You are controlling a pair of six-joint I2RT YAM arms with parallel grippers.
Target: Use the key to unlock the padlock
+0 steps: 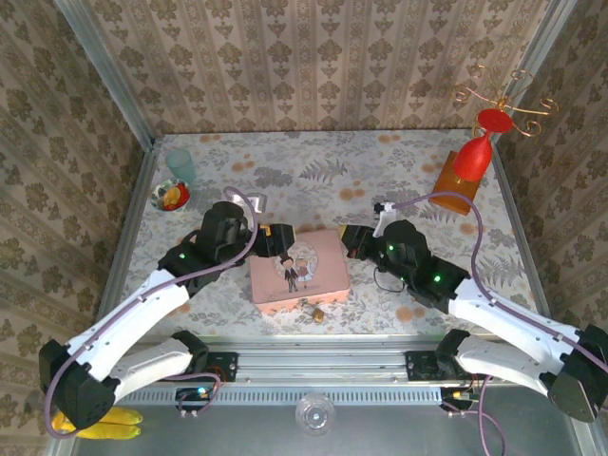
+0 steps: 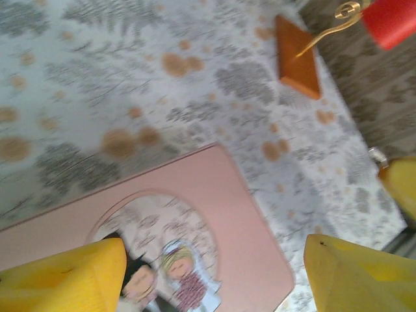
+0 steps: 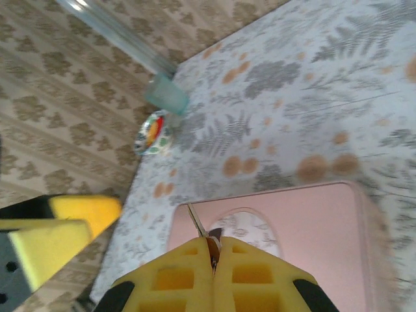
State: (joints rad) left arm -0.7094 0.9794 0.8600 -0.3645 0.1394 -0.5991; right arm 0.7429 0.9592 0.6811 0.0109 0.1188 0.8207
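Observation:
A pink picture tin (image 1: 297,271) lies in the middle of the table. The tiny brass padlock (image 1: 317,312) sits at the tin's near edge. My right gripper (image 3: 213,250) is shut on the key (image 3: 197,221), whose thin blade sticks out past the yellow fingertips, above the tin's (image 3: 305,221) lid. From above, the right gripper (image 1: 350,242) hovers by the tin's far right corner. My left gripper (image 2: 214,273) is open with nothing between its fingers (image 2: 65,276), over the tin (image 2: 214,195). It stands at the tin's far left corner (image 1: 280,237).
A teal cup (image 1: 180,165) and a small colourful bowl (image 1: 170,195) stand at the back left. An orange block (image 1: 458,180) carrying a red and wire ornament (image 1: 480,142) stands at the back right. A banana (image 1: 95,421) lies off the table, front left.

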